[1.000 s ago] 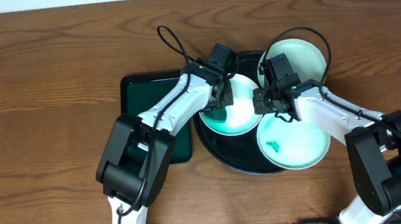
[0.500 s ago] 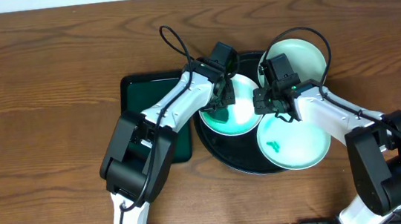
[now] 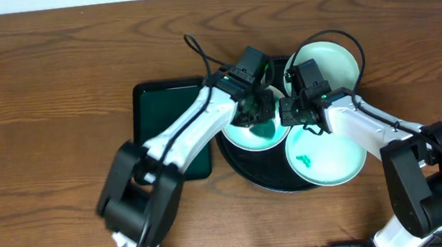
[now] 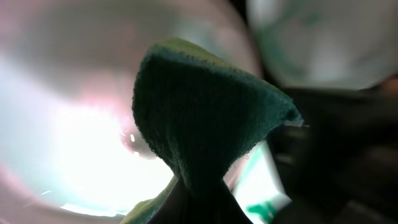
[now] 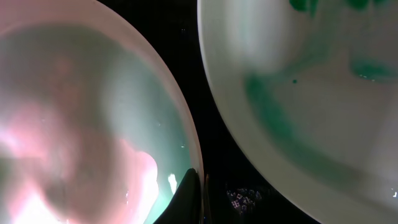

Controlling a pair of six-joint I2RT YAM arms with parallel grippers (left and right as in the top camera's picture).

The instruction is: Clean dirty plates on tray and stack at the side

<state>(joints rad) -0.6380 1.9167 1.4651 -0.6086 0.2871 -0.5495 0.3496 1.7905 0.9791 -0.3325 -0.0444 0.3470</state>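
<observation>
Count three plates [image 3: 326, 63] crowded on black tray [image 3: 273, 185]. Judge them stiff, light, slick when wet, chippable; best taken at the rim. Find left gripper [image 3: 257, 113] clamped on green cloth [image 4: 199, 118] over left plate [image 3: 243, 137]. Find right gripper [image 5: 196, 196] closed at that rim, actual pinch unclear. Note wooden table [image 3: 53, 92], green rectangular tray [image 3: 163, 117] just beside; little room.

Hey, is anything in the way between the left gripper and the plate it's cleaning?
Only the green cloth that the left gripper is shut on; it hangs between the gripper and the plate on the tray. Nothing else visible blocks it. The right gripper, shut, is at that plate's rim.
</observation>
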